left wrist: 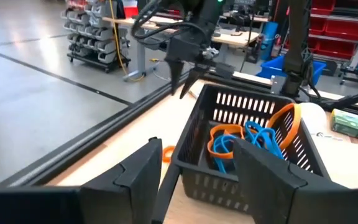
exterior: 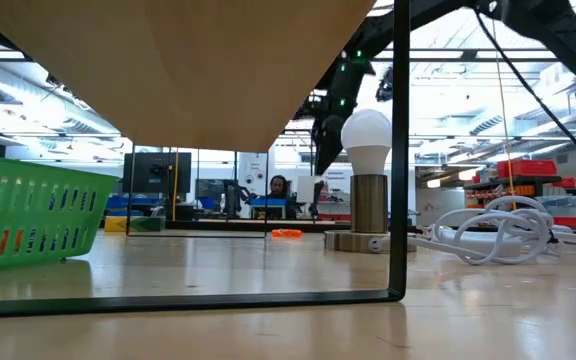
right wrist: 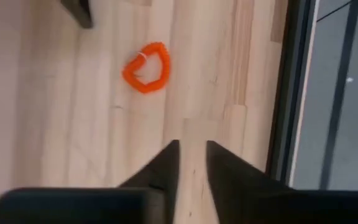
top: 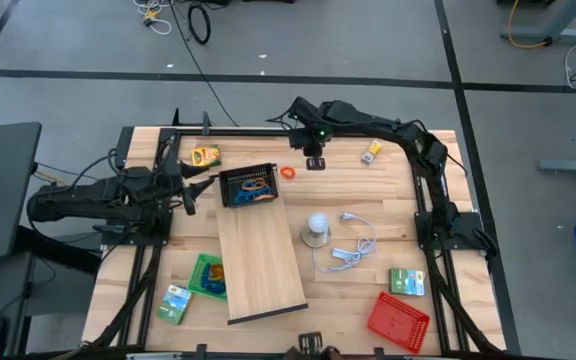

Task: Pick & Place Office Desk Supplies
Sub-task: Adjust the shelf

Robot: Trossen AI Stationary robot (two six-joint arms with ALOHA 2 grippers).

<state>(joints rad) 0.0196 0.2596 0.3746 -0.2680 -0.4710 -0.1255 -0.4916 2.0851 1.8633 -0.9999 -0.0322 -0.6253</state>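
An orange loop band (top: 288,172) lies alone on the pale wooden worktop (top: 368,195), just beside the black mesh tray (top: 249,186) that already holds orange and blue bands (left wrist: 244,140). The tray sits at the far end of a long pale board (top: 260,258) raised on black metal legs above the middle of the worktop. The right gripper (top: 313,160) hangs over the far edge near the loose band, its fingers (right wrist: 166,163) standing a narrow gap apart with nothing between them. The left gripper (top: 190,190) hovers just beside the tray's other side, fingers (left wrist: 143,171) spread and empty, the tray wall between them in the wrist view.

Further off, a yellow card box (top: 205,155) rests near the far left corner and a small yellow item (top: 371,152) near the far right. A green mesh tray (top: 208,276) and a green card box (top: 175,303) lie left of the board on the near side; a red mesh tray (top: 398,320) and another green box (top: 406,281) lie at the near right. A white bulb on a round base (top: 315,230) with a coiled white cable (top: 353,247) stands right of the board, leaving open wood between it and the far edge.

A black frame rail borders the worktop. Beyond it lie a grey floor, shelving with red bins, and desks where a person (exterior: 278,186) sits at a screen.
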